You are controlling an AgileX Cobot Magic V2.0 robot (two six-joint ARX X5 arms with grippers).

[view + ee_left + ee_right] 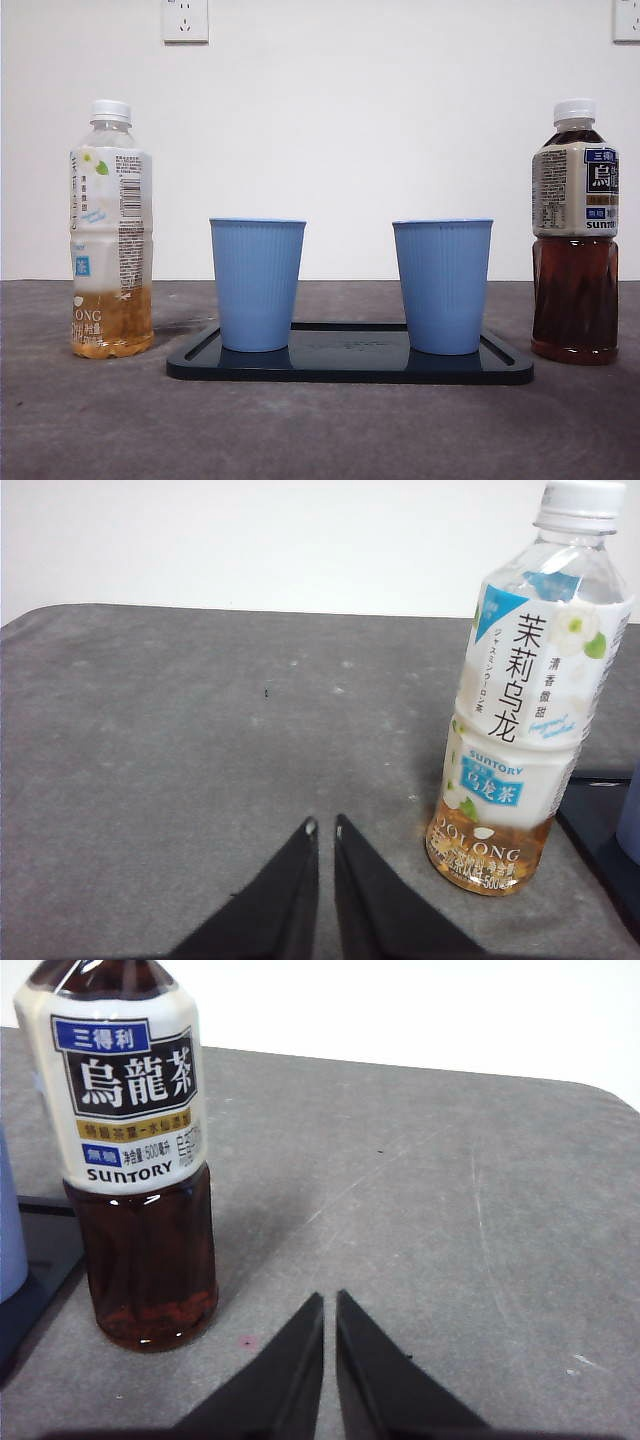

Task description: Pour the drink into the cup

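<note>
Two blue ribbed cups, one on the left [257,284] and one on the right [442,285], stand upright on a dark tray [350,369]. A capped jasmine tea bottle [111,230], about a quarter full of pale tea, stands left of the tray; it also shows in the left wrist view [525,695]. A capped dark oolong tea bottle [574,235], nearly full, stands right of the tray and shows in the right wrist view [130,1150]. My left gripper [324,826] is shut and empty beside the pale bottle. My right gripper [330,1299] is shut and empty beside the dark bottle. Neither arm shows in the front view.
The table [320,430] has a grey felt-like top against a white wall. Two wall sockets sit high up, one at the left [185,20] and one at the right edge [627,20]. The tray's corner shows in the left wrist view [600,820] and in the right wrist view [35,1250].
</note>
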